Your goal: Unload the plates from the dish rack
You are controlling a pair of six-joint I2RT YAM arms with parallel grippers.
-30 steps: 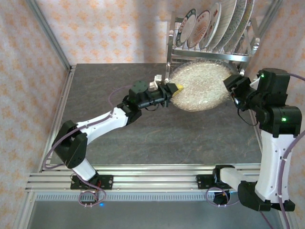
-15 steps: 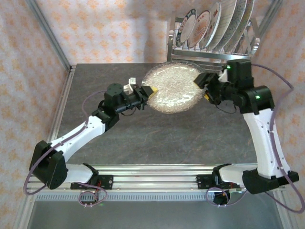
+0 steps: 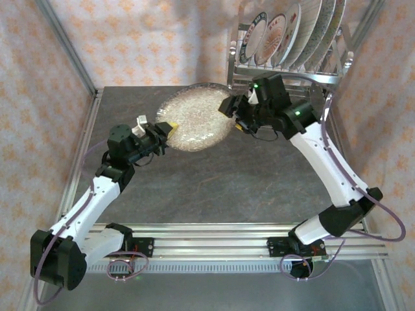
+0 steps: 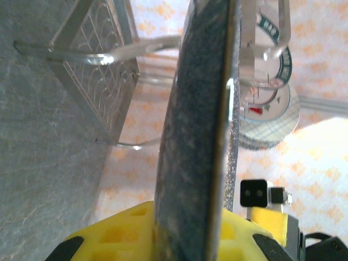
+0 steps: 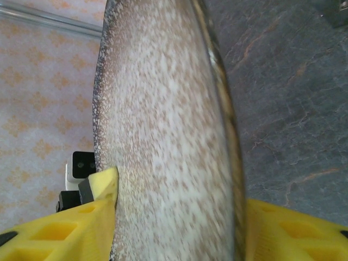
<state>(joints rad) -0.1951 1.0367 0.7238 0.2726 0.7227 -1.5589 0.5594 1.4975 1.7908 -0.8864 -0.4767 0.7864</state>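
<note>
One plate [image 3: 194,116], the big speckled one, is out of the rack [image 3: 288,78] and hangs over the far-left part of the table [image 3: 220,188], slung between the two arms. Its face is turned mostly upward and it is clear of the tabletop. The left gripper [image 3: 163,129] is pinched tight on the rim nearest it, fingers pressed together with only the plate's edge between them. The right gripper [image 3: 235,116] has the opposite rim between its fingers, which stand fairly wide. Its pads look close against the glaze, but I can't tell whether they are squeezing or just bracketing it.

A grip at each end makes sense to me. A dish this broad would lever hard against a single pinch, so the second arm steadies it while it travels away from the rack. It looks to me like a carry about to become a set-down, or a handing over to the left arm.

About five more plates [image 3: 292,32] stand on edge in the rack's upper slots at the far right corner, so most of the job is left. The rack's chrome legs sit just behind the right gripper, and that arm's long forearm arcs over the right half of the table. The slab below the plate looks free for landing it.
</note>
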